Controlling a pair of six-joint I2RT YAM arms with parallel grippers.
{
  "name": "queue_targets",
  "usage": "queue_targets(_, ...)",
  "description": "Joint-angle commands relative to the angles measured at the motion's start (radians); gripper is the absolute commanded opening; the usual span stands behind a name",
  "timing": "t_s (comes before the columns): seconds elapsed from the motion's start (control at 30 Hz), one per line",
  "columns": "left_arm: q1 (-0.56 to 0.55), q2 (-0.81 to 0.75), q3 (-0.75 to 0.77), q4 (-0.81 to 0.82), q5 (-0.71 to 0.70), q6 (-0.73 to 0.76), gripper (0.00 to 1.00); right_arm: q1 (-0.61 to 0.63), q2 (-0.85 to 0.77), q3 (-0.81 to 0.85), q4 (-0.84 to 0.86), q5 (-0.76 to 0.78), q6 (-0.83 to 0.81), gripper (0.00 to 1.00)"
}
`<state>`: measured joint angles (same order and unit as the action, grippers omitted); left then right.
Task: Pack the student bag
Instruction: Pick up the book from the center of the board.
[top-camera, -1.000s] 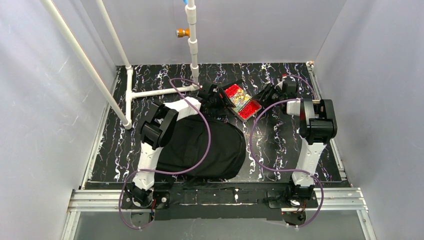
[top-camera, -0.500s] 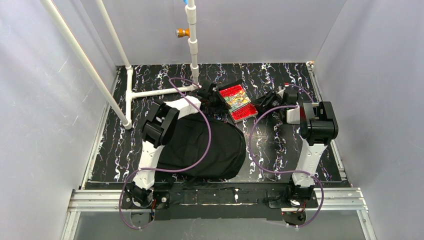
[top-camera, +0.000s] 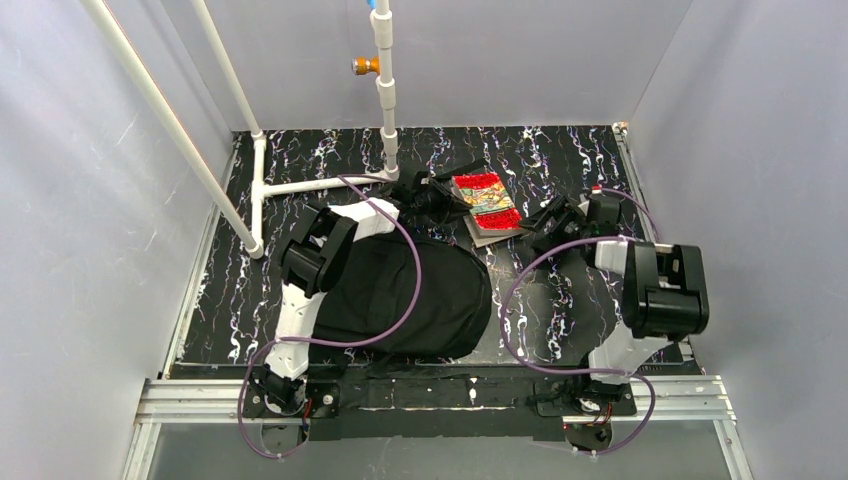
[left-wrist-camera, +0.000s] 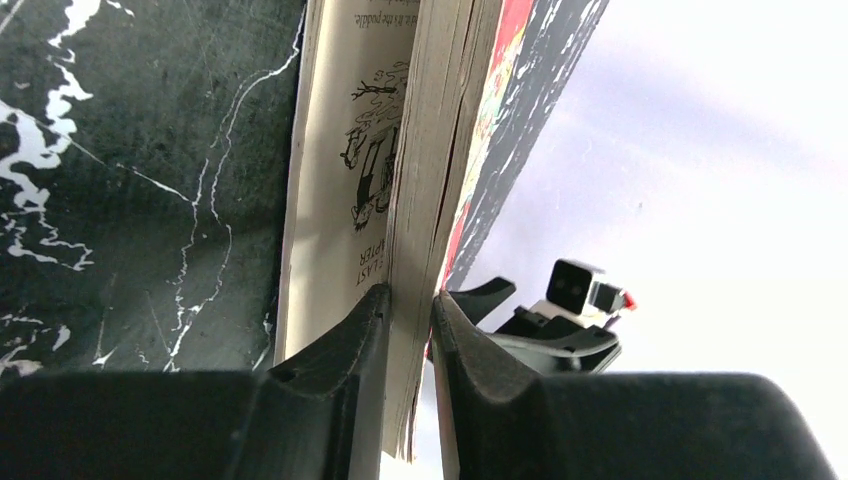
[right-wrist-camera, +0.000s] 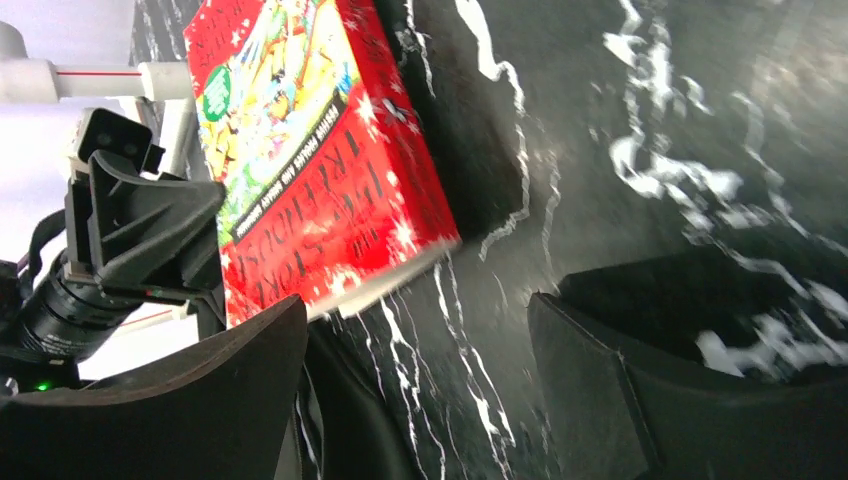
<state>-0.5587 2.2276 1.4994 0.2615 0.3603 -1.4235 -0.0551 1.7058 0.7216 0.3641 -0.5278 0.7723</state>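
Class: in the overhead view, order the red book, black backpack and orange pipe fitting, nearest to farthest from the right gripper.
1. red book, just left of the right gripper.
2. student bag, left, toward the near edge.
3. orange fitting, far back on the pipe.

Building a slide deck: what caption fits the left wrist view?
Left tool pinches the red-covered book by its page block, with the marbled table behind.

L arm (top-camera: 330, 240) stretched fwd, elbow up, wrist low. L hand (left-wrist-camera: 408, 300) pinched narrow on the pages of a book (left-wrist-camera: 430, 150). R arm (top-camera: 655, 285) bent, elbow high at the right. R hand (right-wrist-camera: 420, 320) points left, jaws wide apart.
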Motion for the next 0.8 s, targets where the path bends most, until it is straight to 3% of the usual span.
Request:
queue_targets(0.0, 0.001, -0.135, -0.019, 0.072, 0.046, -0.087, 0.00, -0.029, -0.117, -0.075, -0.116, 0.061, -0.015, 0.89)
queue_targets(0.2, 0.001, -0.161, -0.024, 0.089, 0.055, -0.120, 0.00, -0.023, -0.143, -0.219, 0.206, -0.044, 0.248, 0.97)
queue_targets(0.37, 0.000, -0.173, -0.034, 0.093, 0.068, -0.124, 0.00, 0.004, -0.070, -0.249, 0.468, -0.028, 0.422, 0.98)
queue_targets(0.57, -0.004, -0.175, -0.070, 0.112, 0.083, -0.132, 0.00, 0.042, 0.016, -0.247, 0.691, 0.036, 0.586, 0.96)
queue_targets(0.77, -0.007, -0.170, -0.086, 0.137, 0.096, -0.147, 0.00, 0.055, 0.048, -0.281, 0.785, 0.102, 0.689, 0.97)
